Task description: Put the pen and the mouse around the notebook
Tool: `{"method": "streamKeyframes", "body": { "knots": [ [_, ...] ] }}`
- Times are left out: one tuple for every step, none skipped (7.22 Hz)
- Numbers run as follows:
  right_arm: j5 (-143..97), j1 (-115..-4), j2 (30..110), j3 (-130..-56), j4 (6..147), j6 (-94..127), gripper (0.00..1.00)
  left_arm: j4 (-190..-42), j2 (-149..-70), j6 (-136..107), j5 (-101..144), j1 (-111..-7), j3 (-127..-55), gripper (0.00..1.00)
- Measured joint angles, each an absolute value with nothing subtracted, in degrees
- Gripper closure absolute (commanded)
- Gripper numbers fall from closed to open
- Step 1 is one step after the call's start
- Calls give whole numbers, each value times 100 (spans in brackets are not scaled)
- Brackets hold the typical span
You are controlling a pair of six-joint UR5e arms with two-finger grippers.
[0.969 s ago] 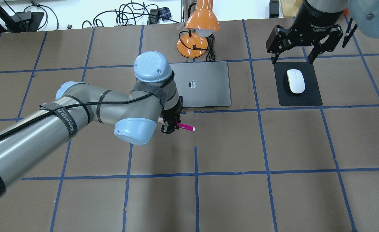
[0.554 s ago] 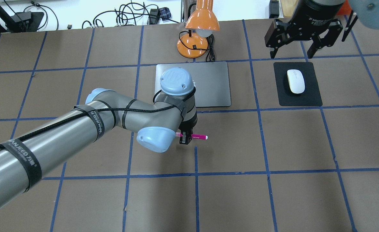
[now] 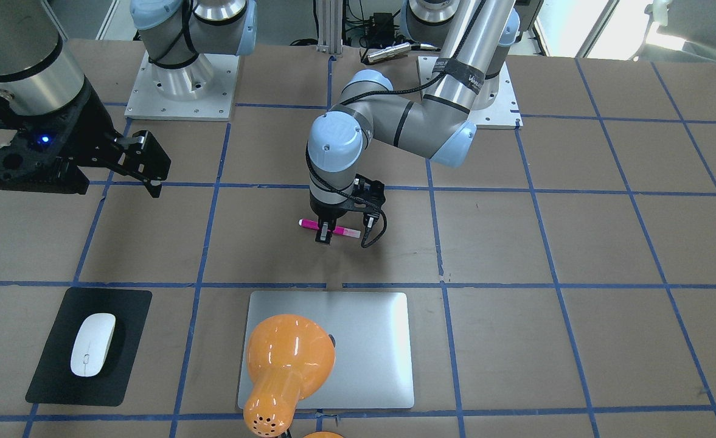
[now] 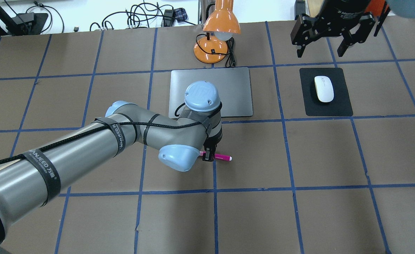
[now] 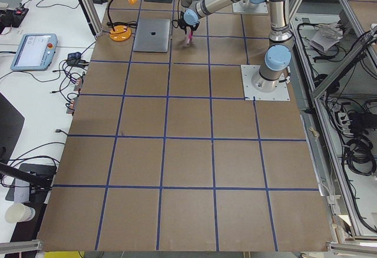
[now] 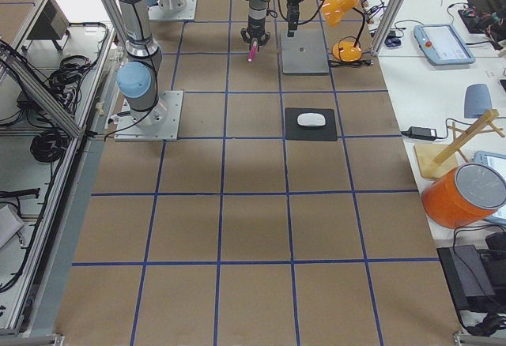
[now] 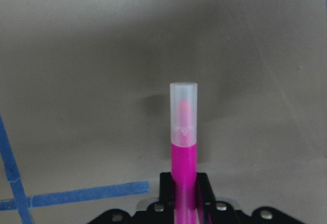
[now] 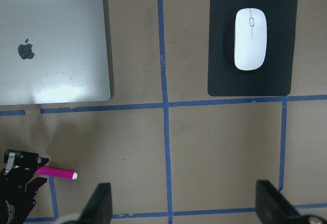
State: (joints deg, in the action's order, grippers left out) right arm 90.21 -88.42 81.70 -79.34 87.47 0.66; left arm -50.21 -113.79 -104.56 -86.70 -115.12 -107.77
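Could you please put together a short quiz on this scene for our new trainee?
1. True or false: the mouse lies on the black mat.
2. What is the left gripper letting go of? A) the pen B) the lamp cord C) nothing
3. Fill in the blank: the right gripper hangs above the table with its jaws ____.

Key: 1 true; 2 A; 3 open.
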Motion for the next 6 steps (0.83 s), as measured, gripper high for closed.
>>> {"method": "streamKeyframes", "body": {
  "knots": [
    [9030,-8842,8170,-7940,8741,68,0,-5035,-11274,-10262,-8673,-11455,-10745,0],
    [9033,-8842,8177,-7952,8738,69,0,-5159,-11087,-9631,-8670,-11324,-10678,0],
    [9034,-8842,8187,-7961,8738,72,0,-5585,-10781,-8528,-8618,-11154,-10528,0],
    [9035,-8842,8190,-7962,8742,76,0,-6435,-10387,-7083,-8532,-10908,-10223,0],
    [9035,-8842,8190,-7963,8744,78,0,-7553,-9991,-5598,-8451,-10523,-9785,0],
    [9035,-8842,8184,-7961,8747,79,0,-8592,-9612,-4076,-8406,-10051,-9358,0]
  ]
}}
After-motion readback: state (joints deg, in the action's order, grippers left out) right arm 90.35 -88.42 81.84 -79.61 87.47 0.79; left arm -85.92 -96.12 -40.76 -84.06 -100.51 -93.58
